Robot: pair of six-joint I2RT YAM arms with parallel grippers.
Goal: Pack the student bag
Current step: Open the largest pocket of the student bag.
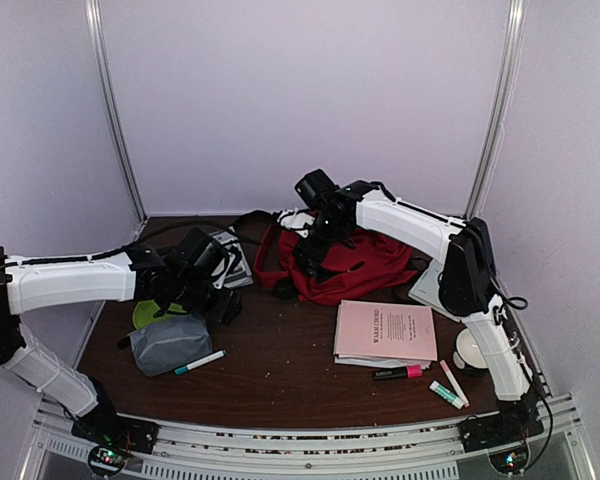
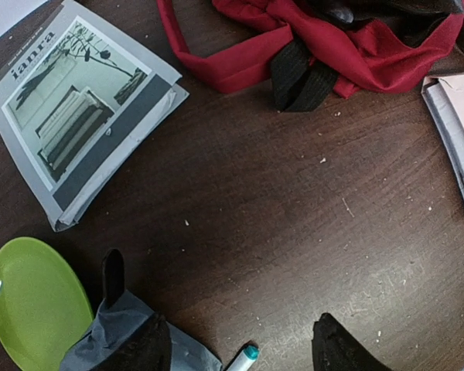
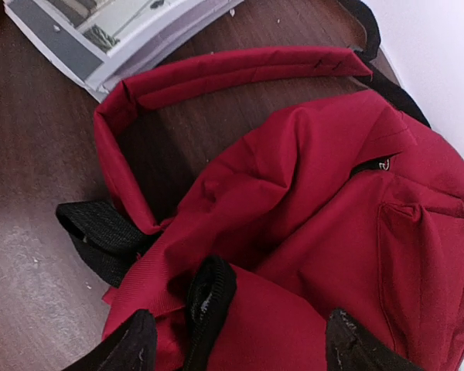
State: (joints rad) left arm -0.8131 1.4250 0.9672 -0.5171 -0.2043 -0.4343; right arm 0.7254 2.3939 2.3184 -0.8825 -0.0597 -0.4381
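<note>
1. The student bag (image 1: 345, 268) lies slumped at 12 o'clock on the surface (image 1: 280, 375); I cannot tell whether it is unzipped.
2. Nothing looks packed: the pink book (image 1: 385, 332) and markers (image 1: 445, 385) wait at 4 o'clock, the grey pouch (image 1: 170, 343) at 8 o'clock.
3. The right claw (image 3: 240, 325) hangs spread over the bag's black strap (image 3: 209, 301), pinching nothing.
4. The left claw (image 2: 240, 336) is spread and empty beside the pouch.
</note>
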